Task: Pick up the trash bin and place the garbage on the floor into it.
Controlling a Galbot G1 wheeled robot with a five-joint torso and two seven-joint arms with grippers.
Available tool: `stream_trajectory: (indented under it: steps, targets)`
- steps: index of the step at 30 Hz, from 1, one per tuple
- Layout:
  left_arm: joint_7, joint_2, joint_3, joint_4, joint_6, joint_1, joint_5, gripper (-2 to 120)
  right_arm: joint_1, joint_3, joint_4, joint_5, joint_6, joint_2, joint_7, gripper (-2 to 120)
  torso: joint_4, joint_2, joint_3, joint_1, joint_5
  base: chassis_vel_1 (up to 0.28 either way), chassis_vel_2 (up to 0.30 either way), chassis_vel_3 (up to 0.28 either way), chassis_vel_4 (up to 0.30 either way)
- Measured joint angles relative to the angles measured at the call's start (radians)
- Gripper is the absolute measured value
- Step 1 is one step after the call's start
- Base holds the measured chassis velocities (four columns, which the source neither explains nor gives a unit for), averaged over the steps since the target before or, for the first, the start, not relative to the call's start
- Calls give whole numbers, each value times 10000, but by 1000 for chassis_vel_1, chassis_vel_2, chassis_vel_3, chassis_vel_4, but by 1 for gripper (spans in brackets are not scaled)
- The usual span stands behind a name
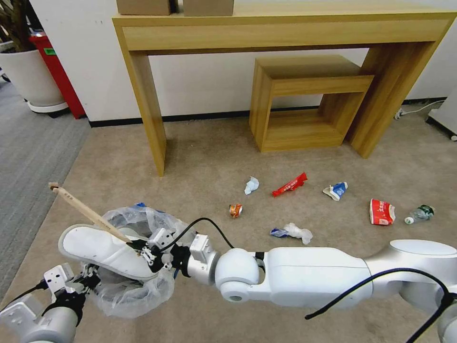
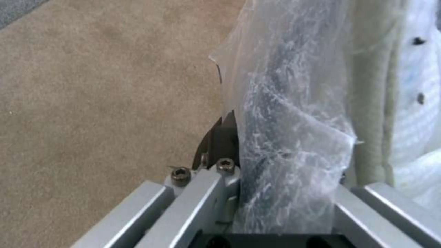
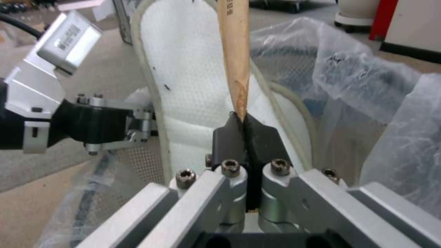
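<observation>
The trash bin [image 1: 124,291], its clear liner bunched around the rim, hangs low at the left over the floor [image 1: 200,162]. My left gripper [image 1: 88,281] is shut on the bin's rim and the liner [image 2: 285,137]. A white slipper [image 1: 102,248] lies across the bin's mouth. Just over the slipper, my right gripper [image 1: 142,247] is shut on the lower end of a wooden stick [image 1: 83,212] that slants up to the left; the stick [image 3: 235,58] rises from the shut fingertips [image 3: 229,132]. Garbage on the carpet: a red wrapper [image 1: 289,185], a blue-white carton [image 1: 335,190], a bottle [image 1: 420,213].
More litter lies ahead: a white tissue [image 1: 251,185], a small orange piece [image 1: 235,210], a tissue with a blue scrap [image 1: 293,232], a red pack [image 1: 382,212]. A wooden console table [image 1: 143,109] and a low wooden stool [image 1: 304,102] stand by the wall. Grey carpet [image 1: 28,147] and a plant pot [image 1: 31,78] are at the left.
</observation>
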Motion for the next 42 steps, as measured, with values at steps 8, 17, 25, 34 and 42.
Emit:
stream_trajectory:
  steps: [8, 17, 25, 34, 42]
  targets:
    - [9, 26, 6, 0, -5, 3, -15, 0, -51, -50, -220, -36, -290, 184, 287, 0, 0, 0, 0, -1, 0, 0, 0, 0, 0]
    - [15, 54, 18, 85, -17, -56, -30, 0, -184, -56, -328, -132, -557, 119, 570, 0, 0, 0, 0, 0, 0, 0, 0, 0, 0]
    - [16, 54, 52, 172, -25, -115, -35, 0, -250, -40, -371, -172, -557, 114, 568, 24, 0, 0, 0, 0, 0, 0, 0, 0, 0]
    - [18, 58, 29, 225, -36, -145, -42, 0, -282, -23, -418, -203, -530, 167, 556, 57, 0, 0, 0, 0, 1, 0, 0, 0, 0]
    - [16, 31, 26, 233, -36, -156, -38, 0, -329, 108, -377, -263, -432, 78, 539, 89, 0, 0, 0, 0, 1, 0, 0, 0, 0]
